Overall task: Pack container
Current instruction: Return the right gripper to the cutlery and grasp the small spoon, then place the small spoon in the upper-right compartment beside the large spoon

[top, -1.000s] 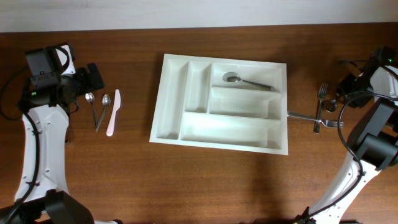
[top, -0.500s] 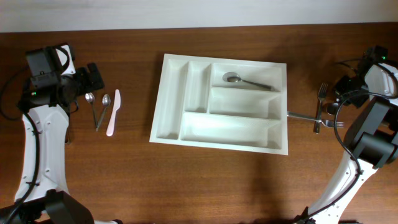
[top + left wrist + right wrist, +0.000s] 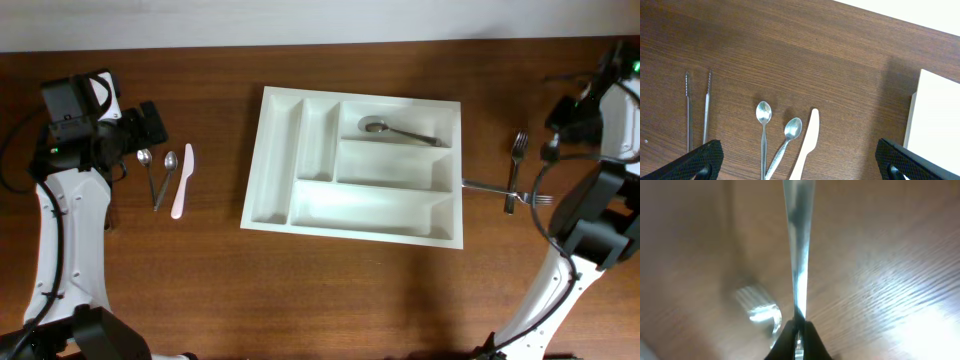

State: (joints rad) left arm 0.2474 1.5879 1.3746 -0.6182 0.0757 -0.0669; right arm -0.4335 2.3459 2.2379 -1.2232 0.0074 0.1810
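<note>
Container (image 3: 370,208) lies well apart from right tool (image 3: 799,330), clenched on a blurred, perhaps metal, utensil (image 3: 799,245)

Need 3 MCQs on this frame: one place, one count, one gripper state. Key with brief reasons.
1. Where in the container does the spoon lie? A) top long compartment B) narrow upright compartment C) bottom long compartment
2. How many spoons lie on the table left of the container? A) one B) two C) four
3. The right gripper is: A) open, empty B) shut on a thin metal utensil C) shut on the container's rim
Key: 1A, overhead shows it top right. 2B, left wrist view shows two bowls. 3B, right wrist view shows a silver shaft pinched.
</note>
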